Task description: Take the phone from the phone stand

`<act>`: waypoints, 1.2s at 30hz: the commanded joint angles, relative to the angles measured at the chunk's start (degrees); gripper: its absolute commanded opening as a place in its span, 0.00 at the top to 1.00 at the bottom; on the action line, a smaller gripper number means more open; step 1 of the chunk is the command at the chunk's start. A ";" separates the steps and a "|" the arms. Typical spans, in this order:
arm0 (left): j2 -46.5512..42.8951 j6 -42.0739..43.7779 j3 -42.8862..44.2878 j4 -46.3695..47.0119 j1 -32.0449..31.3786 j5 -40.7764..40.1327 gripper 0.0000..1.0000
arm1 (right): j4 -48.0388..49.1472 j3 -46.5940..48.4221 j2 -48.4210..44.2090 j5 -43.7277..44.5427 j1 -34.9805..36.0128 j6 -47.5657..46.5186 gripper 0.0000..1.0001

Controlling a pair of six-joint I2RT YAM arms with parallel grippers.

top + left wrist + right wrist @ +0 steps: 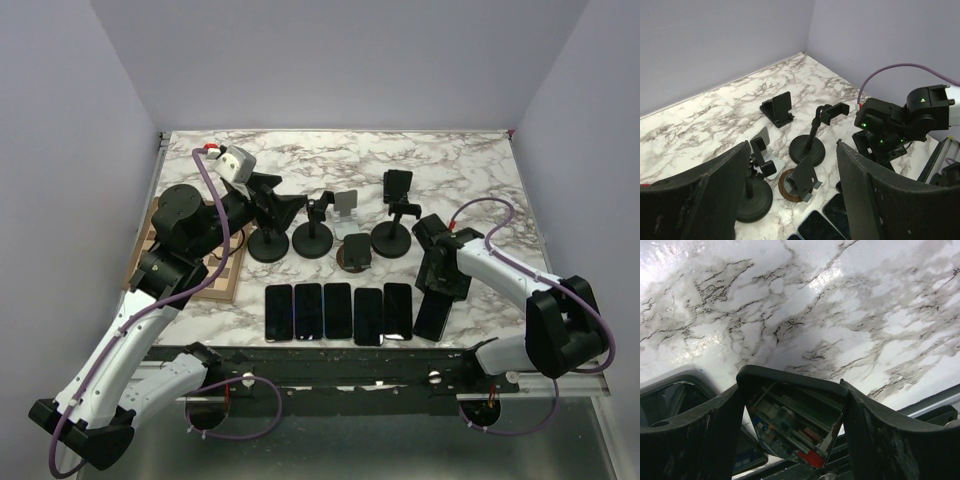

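Note:
My right gripper (438, 285) is shut on a black phone (431, 316), holding its upper end low over the table at the right end of a row of phones. In the right wrist view the glossy phone (790, 420) sits tilted between my two fingers (875, 435), touching both. My left gripper (275, 205) hangs open and empty above the phone stands; its view shows a clamp stand (810, 145) and a small folding stand on a brown disc (802, 181) between its fingers (875, 200). Both stands are bare.
Several phones (340, 312) lie face up in a row near the front edge. Round-based stands (313, 240) (390, 238), a white stand (345, 205) and a black folding stand (398, 183) are behind them. A wooden board (215, 278) lies at the left under my left arm.

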 commanded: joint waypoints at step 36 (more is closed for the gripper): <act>-2.52 1.06 -3.70 3.39 1.09 -6.71 0.22 | 3.75 6.89 -30.55 -3.99 0.08 -2.34 0.00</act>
